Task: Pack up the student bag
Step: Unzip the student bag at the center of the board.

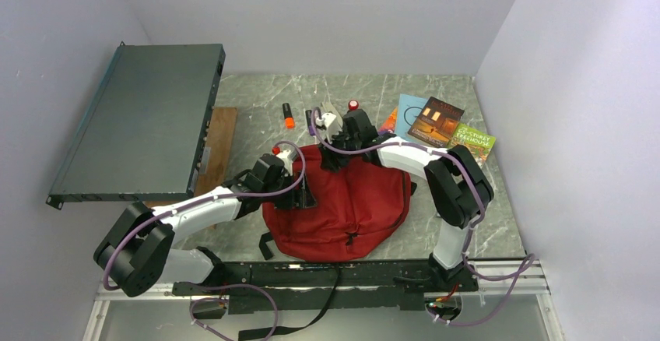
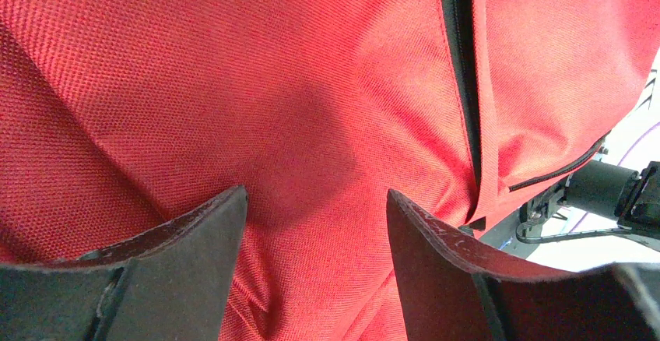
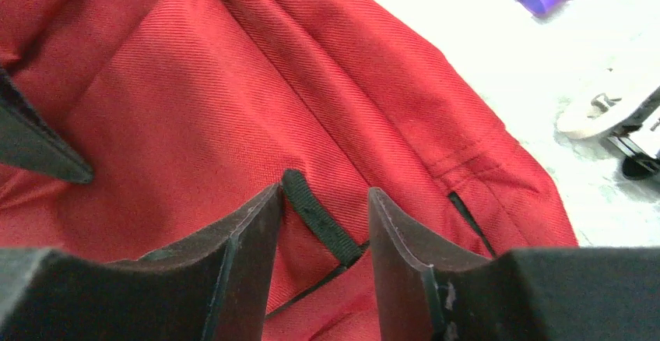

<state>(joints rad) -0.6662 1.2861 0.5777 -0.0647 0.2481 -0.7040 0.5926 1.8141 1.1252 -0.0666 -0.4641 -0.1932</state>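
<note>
Backpack (image 1: pixel 342 201) lies slumped in the middle of the table (image 1: pixel 498 224), close in front of both arms, and its zipper (image 2: pixel 459 61) looks shut where it shows. Left gripper (image 2: pixel 315 193) sits at the bag's left edge, fingers apart and holding nothing, with red cloth bulging just beyond them. It is probably placed there to pin or gather the fabric so the bag cannot slide. Right gripper (image 3: pixel 323 189) is at the far edge, fingers also apart, straddling a black strap loop (image 3: pixel 319 220) without clamping it. It seems lined up to lift the top and expose the opening. Books (image 1: pixel 436 121) and a marker (image 1: pixel 287 115) wait on the far side, near the bag, not yet packed.
</note>
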